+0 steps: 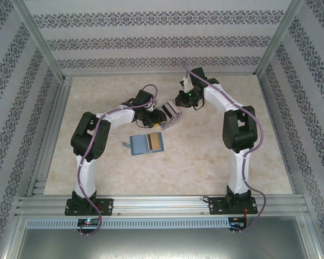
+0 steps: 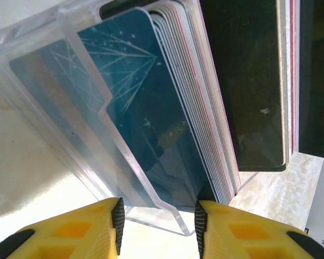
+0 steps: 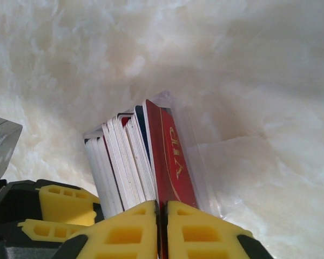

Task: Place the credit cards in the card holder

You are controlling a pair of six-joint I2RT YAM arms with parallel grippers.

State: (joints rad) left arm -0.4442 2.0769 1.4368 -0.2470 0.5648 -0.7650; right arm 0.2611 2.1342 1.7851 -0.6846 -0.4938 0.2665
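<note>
Two arms meet above the middle of the pale marbled surface. The left tool is clamped on the clear card holder; from the left wrist, the holder's bottom edge sits pinched between the yellow fingers. Inside it the credit cards stand packed side by side: a dark blue card with fine white lines lies against the clear front wall; a run of whitish cards sits behind it; then comes a black card.

The right tool faces the holder from the far side. From the right wrist, its yellow fingers are drawn together on the near edge of a red card; that card stands at the end of the row, just beside the holder's clear wall, a little taller than the whitish ones next to it.

A blue case lies flat on the surface, nearer the arm bases and apart from the holder; a tan-orange card with a dark stripe lies on the right half of the case.
</note>
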